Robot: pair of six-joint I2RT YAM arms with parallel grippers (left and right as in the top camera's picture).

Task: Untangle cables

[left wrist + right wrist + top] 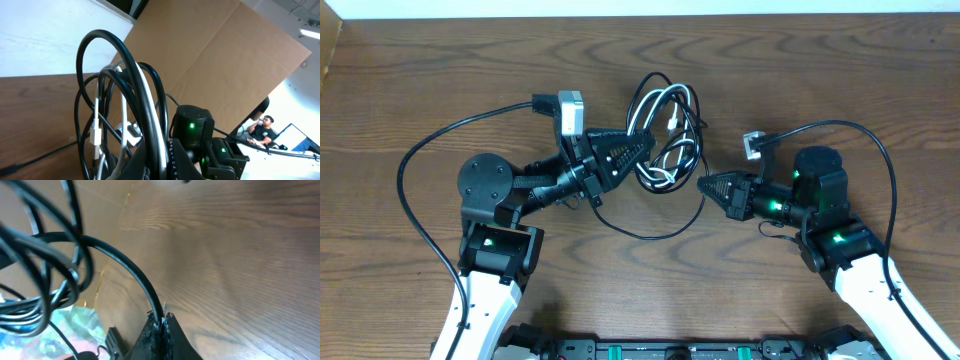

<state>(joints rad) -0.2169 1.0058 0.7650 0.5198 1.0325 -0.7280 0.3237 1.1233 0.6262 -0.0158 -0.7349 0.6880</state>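
The cables [665, 130] are a knot of black and white loops at the table's middle. My left gripper [642, 150] is shut on the knot's left side. In the left wrist view its fingers [177, 162] pinch a black and a white strand, and the cables [125, 110] rise in tall loops with a white plug [95, 135] hanging among them. My right gripper [703, 185] sits just right of the knot, shut on one black strand [125, 265] that curves away to the bundle. A slack black strand [650, 236] sags in the air between the two grippers.
Thick black arm cables arc out on the far left [420, 160] and the far right [880, 160]. A brown cardboard panel [225, 60] stands behind the wooden table [440, 70]. The arm bases fill the near edge.
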